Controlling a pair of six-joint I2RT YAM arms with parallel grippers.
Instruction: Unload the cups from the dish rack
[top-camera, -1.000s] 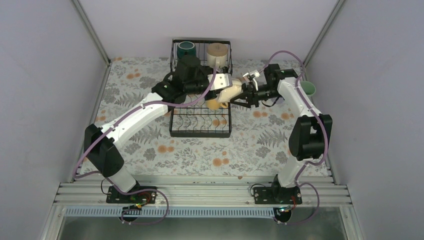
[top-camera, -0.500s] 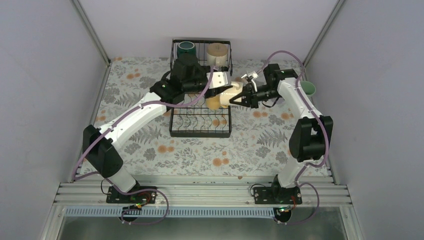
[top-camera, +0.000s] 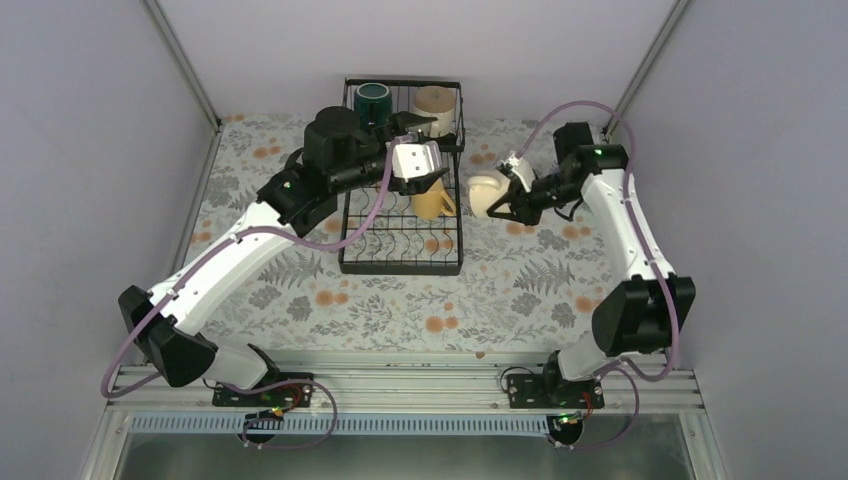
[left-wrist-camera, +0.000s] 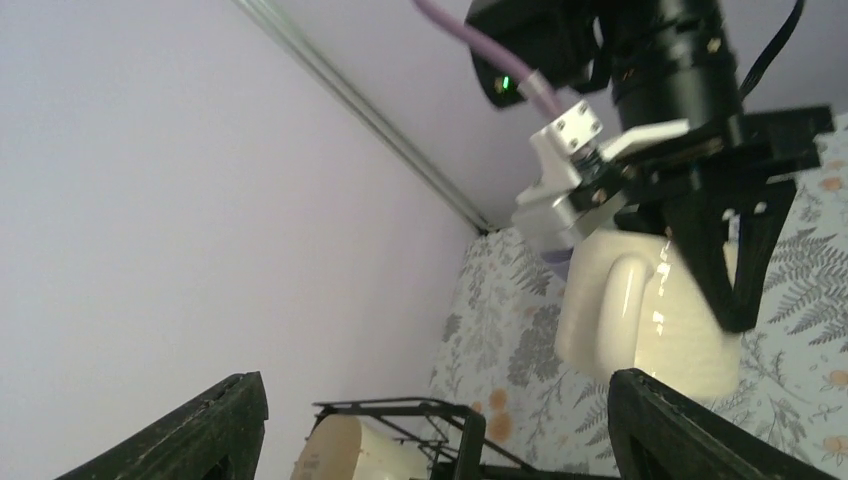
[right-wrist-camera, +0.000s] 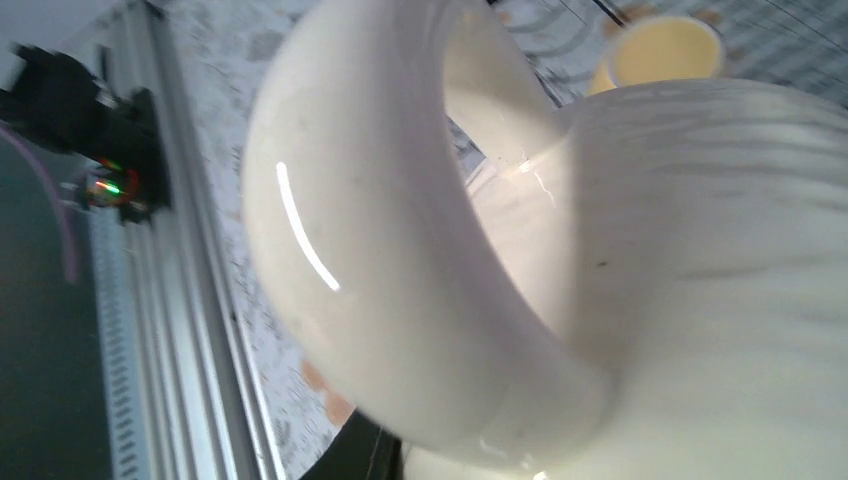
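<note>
- Hovering over the dish rack (top-camera: 400, 270), the left fingers (left-wrist-camera: 220, 430) are spread wide and empty, drawing back after handing the cream-white cup to the right fingers, high above the yellow cup (top-camera: 432, 203) in the slotted tray.
- Right fingers (left-wrist-camera: 715, 260) pinch the cream-white cup (top-camera: 483, 190), aloft just right of the rack over the surface (top-camera: 400, 310), probably to set it down.
</note>
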